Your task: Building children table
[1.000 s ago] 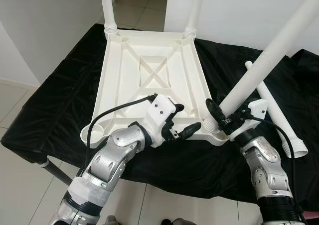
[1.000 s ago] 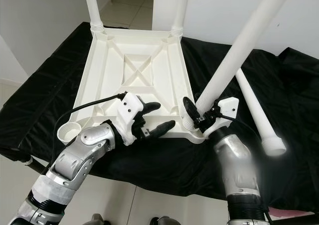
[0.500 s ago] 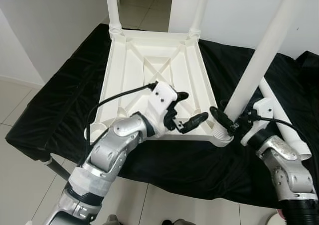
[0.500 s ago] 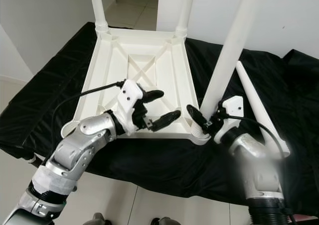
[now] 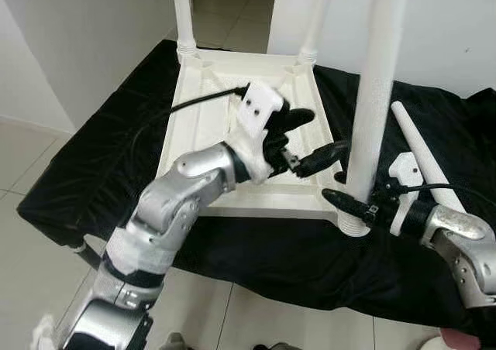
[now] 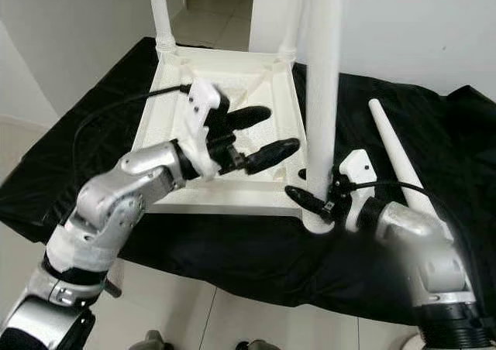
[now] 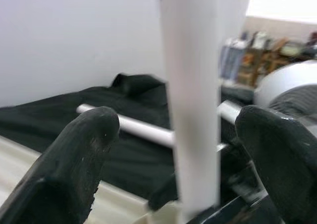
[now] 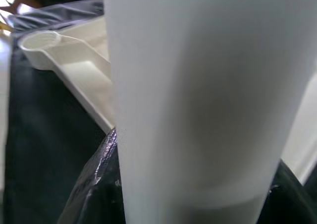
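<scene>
Three legs upright on inverted tabletop [image 5: 232, 110]: two at 12 o'clock corners, third leg [image 5: 376, 94] standing in near corner socket at 5 o'clock. Likely light, stiff, smooth plastic (slippery under black fingers); best gripped low, near socket. Right gripper [image 5: 353, 203] pinching leg base, forearm low at 4 o'clock. Left gripper [image 5: 310, 141] spread wide, reaching toward shaft. Spare leg [image 5: 422, 156] lying on black cloth [image 5: 93, 156].
</scene>
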Available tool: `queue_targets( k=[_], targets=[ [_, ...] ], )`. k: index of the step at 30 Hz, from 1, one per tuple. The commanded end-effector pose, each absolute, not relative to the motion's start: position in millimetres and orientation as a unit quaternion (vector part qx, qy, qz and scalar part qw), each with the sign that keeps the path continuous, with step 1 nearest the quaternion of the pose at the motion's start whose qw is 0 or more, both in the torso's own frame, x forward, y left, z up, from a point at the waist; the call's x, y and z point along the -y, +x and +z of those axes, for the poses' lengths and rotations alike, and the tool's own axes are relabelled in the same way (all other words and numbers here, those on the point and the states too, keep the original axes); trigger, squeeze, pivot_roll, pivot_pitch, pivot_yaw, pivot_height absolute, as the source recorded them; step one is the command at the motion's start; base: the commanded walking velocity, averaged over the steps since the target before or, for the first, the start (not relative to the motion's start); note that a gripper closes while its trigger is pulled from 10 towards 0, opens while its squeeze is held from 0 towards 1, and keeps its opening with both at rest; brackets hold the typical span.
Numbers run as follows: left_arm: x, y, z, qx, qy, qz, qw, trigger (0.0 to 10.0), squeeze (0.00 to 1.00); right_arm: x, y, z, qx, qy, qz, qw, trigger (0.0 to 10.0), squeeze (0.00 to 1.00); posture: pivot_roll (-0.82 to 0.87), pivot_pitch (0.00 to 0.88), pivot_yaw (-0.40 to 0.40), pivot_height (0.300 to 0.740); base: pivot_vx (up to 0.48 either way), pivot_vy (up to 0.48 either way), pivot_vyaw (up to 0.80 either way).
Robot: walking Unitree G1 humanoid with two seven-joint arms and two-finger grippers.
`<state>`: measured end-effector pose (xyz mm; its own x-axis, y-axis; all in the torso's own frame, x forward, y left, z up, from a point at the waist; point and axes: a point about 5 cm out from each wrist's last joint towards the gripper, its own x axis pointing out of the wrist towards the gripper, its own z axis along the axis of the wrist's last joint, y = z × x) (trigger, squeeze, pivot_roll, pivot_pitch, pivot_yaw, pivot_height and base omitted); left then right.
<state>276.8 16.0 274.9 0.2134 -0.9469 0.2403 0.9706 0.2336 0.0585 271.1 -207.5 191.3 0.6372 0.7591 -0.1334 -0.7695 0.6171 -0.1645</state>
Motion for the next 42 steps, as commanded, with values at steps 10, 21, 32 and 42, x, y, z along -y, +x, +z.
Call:
queue_targets(
  k=[10,21,32,42],
  targets=[
    [-10,253,292,0.102,-0.082,-0.768,0.627,10.0,0.0,197,262,197,-0.031,-0.101,0.494,0.863,10.0,0.0,0.0,0.042,-0.063,0.74,0.0,0.0,0.0],
    [0,260,313,0.096,-0.137,-0.772,0.613,10.0,0.0,189,259,198,-0.037,-0.099,0.521,0.847,10.0,0.0,-0.01,0.053,-0.058,0.74,0.0,0.0,0.0],
    [1,279,320,0.069,-0.149,-0.752,0.638,3.5,0.0,179,257,195,-0.041,-0.093,0.538,0.837,10.0,0.0,-0.01,0.072,-0.056,0.74,0.0,0.0,0.0],
    [0,283,324,0.068,-0.141,-0.746,0.648,0.0,0.0,180,260,198,-0.038,-0.091,0.534,0.84,10.0,0.0,-0.01,0.082,-0.052,0.74,0.0,0.0,0.0]
  ],
)
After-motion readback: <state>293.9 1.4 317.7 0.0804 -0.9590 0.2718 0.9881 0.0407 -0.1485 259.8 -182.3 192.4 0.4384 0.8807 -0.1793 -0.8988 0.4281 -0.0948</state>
